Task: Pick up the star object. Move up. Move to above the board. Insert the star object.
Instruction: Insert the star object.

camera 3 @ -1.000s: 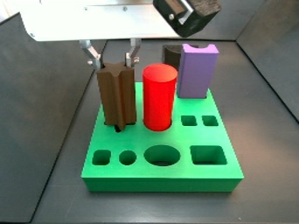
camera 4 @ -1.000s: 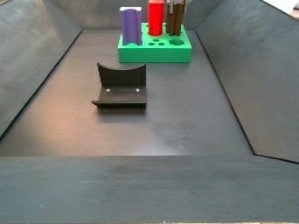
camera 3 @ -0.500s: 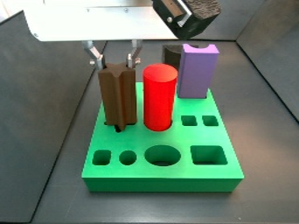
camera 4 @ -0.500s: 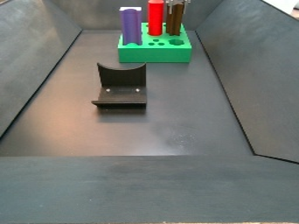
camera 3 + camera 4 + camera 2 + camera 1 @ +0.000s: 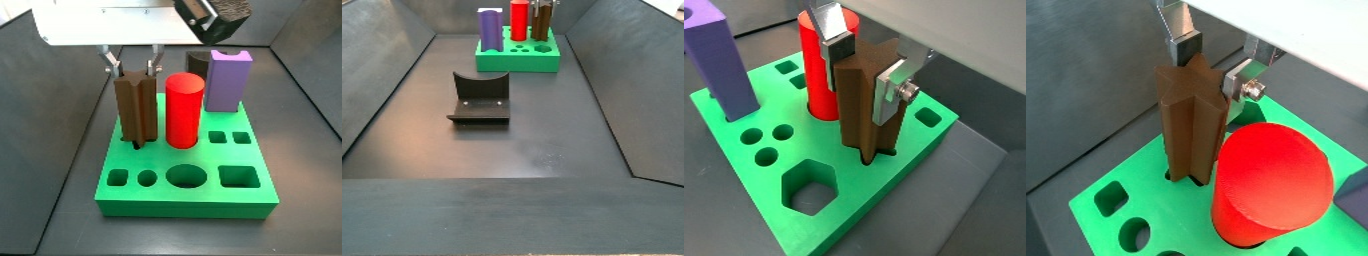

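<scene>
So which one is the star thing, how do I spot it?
Find the green board. Three tall pieces stand on it: purple block, red cylinder and brown star object, with the gripper at its top. Only the star object is brown, with grooved, ridged sides.
</scene>
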Robot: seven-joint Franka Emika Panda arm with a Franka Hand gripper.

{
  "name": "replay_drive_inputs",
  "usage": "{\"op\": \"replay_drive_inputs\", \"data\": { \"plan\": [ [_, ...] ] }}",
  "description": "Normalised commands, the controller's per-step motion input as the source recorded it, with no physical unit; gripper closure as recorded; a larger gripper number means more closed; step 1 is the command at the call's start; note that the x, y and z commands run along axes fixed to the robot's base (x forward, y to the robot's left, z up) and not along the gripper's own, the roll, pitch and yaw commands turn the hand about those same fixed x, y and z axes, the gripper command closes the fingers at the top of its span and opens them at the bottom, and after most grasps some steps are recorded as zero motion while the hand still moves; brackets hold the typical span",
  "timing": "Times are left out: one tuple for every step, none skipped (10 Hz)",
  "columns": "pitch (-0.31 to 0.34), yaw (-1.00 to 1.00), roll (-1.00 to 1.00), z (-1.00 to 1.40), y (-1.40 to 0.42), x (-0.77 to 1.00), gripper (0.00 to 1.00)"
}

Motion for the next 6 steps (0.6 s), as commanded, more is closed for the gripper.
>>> {"op": "replay_drive_inputs", "data": {
  "plan": [
    [0.069,-0.50,0.09,-0.35,0.06,-0.11,1.00],
    [0.000,-0.14,0.00,0.00,0.00,0.00,1.00],
    [0.034,-0.31,0.07,-0.30,0.04,-0.03,1.00],
    [0.000,0.00,0.00,-0.21,0.00,0.00,1.00],
    [0.000,0.00,0.22,-0.95,-0.04,0.00,1.00],
    [-0.017,0.00,0.18,-1.00,-0.08,0.00,1.00]
  ]
}}
